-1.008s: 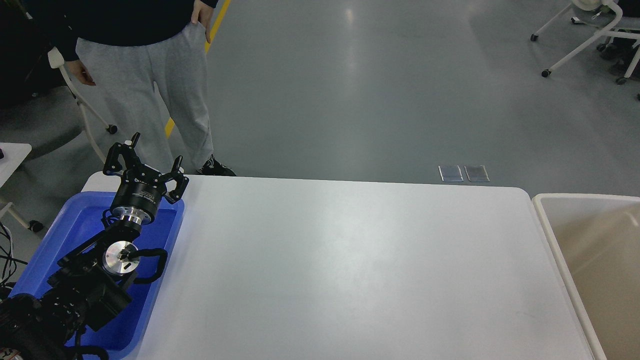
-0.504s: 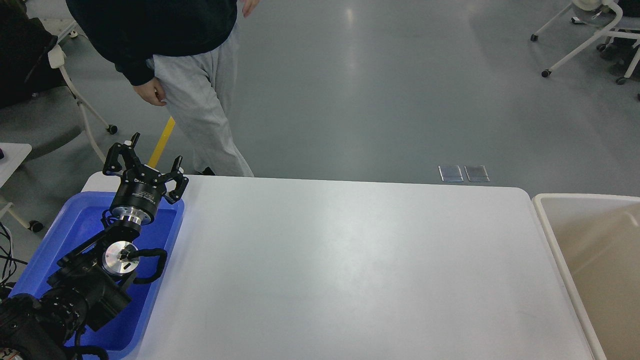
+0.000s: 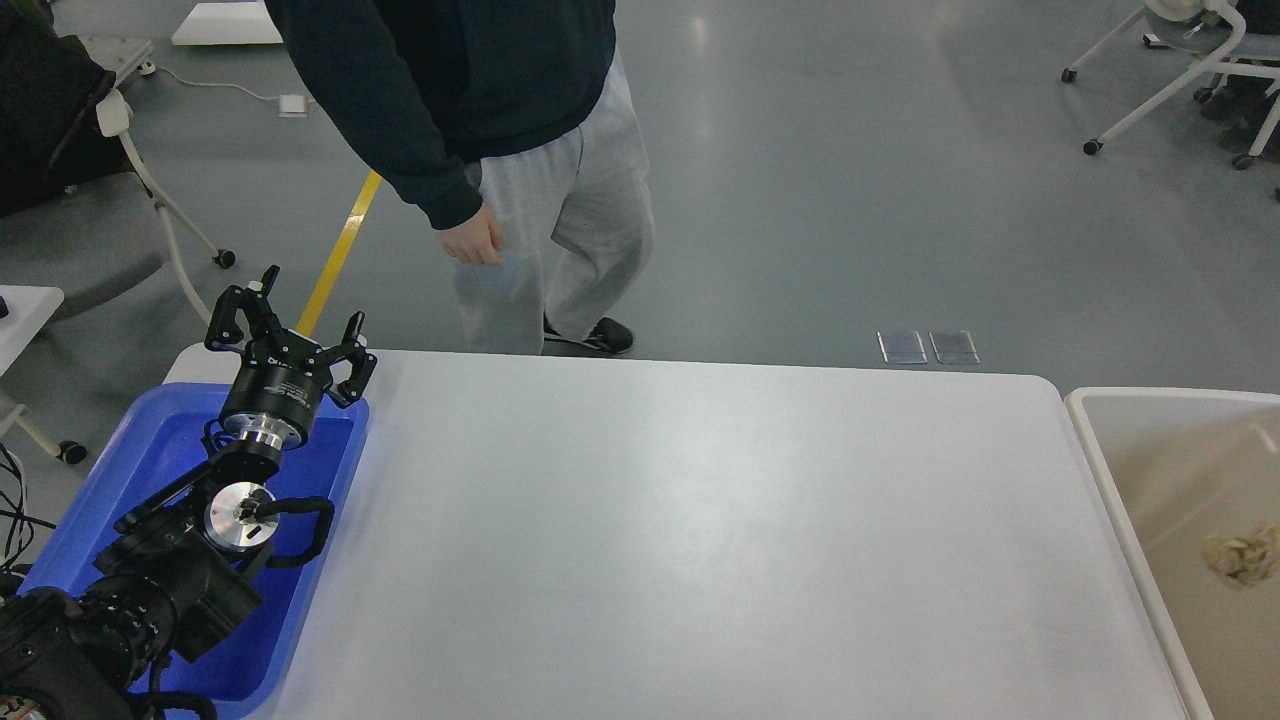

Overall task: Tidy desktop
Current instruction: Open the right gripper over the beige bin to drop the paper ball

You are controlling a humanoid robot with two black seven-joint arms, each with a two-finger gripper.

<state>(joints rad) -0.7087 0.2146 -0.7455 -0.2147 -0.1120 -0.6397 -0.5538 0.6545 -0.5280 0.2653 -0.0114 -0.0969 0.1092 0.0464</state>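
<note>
The desktop (image 3: pixel 700 520) is a large white tabletop with rounded corners, and its surface is bare. My left gripper (image 3: pixel 290 322) is open and empty, raised above the far end of the blue tray (image 3: pixel 150 460) at the table's left edge. My left arm comes up over the tray from the bottom left. My right arm and gripper are out of view.
A beige white-rimmed bin (image 3: pixel 1180 500) stands at the table's right, with a crumpled pale wad (image 3: pixel 1240 555) inside it. A person (image 3: pixel 520 160) in a dark top and grey trousers stands at the table's far edge. Rolling chairs (image 3: pixel 1180 70) stand at the back.
The person has walked from the far left to behind the table's middle. A crumpled wad now shows in the beige bin. My left arm has not moved.
</note>
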